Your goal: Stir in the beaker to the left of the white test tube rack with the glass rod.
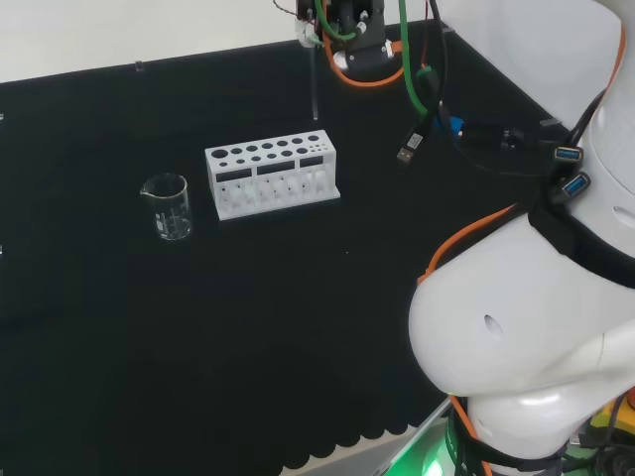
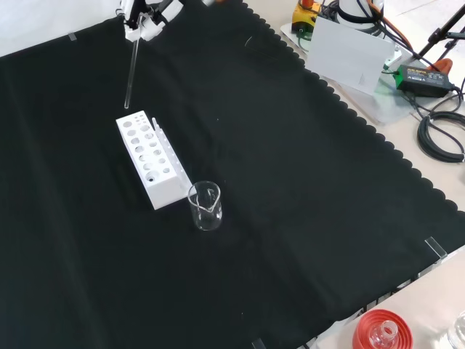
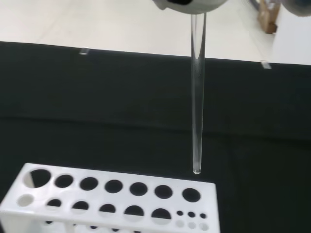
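I see black cloth (image 1: 149, 377) covering the bench. Toward its far edge in the head view stand the white test tube rack (image 1: 270, 177) and, left, the beaker (image 1: 167, 205). My hand (image 2: 149, 18) pinches the glass rod (image 2: 131, 71), hanging upright above the rack's end.

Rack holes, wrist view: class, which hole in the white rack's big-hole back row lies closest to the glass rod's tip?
The end hole beside the cluster of tiny holes. The glass rod hangs with its tip just above it; the other holes in the white rack run away sideways.
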